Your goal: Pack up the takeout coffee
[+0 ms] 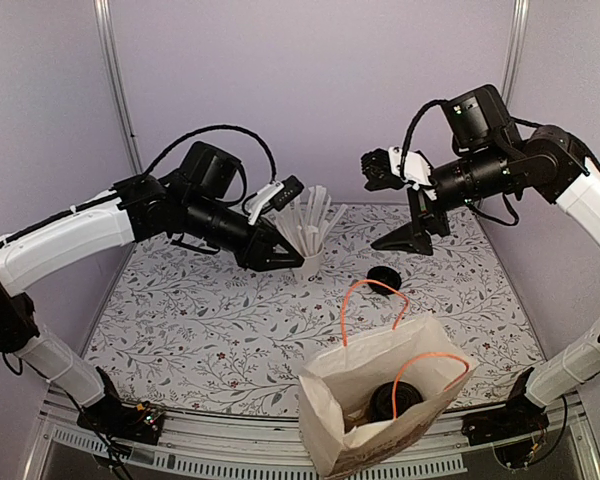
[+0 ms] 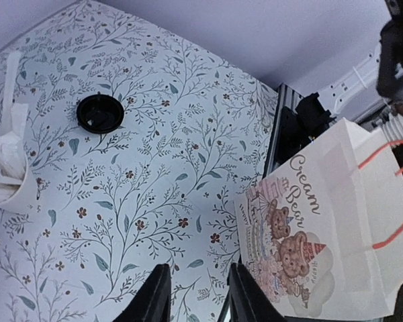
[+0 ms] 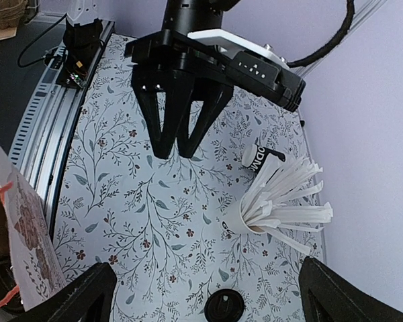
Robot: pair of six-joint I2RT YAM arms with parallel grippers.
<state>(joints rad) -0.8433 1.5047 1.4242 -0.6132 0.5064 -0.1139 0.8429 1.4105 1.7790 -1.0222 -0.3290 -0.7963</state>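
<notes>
The takeout coffee [image 1: 395, 400], a dark cup with a black lid, stands upright inside the white paper bag [image 1: 332, 420] at the table's near edge. My left gripper [image 1: 290, 262] hovers at mid-table, higher and nearer the front than the white cup of wrapped sticks [image 1: 310, 262], well away from the bag. In the left wrist view its fingers [image 2: 154, 295] stand a little apart with only tablecloth between them. My right gripper [image 1: 385, 205] hangs high at the back right, wide open and empty. Its view looks down on the sticks cup [image 3: 255, 218] and the left gripper [image 3: 173, 151].
A loose black lid [image 1: 383, 275] lies flat on the floral cloth between the sticks cup and the bag, seen too as the lid [image 2: 100, 113] from the left wrist. A dark cup with a white rim [image 3: 260, 157] lies on its side behind the sticks. The bag's orange handles [image 1: 365, 300] stand up.
</notes>
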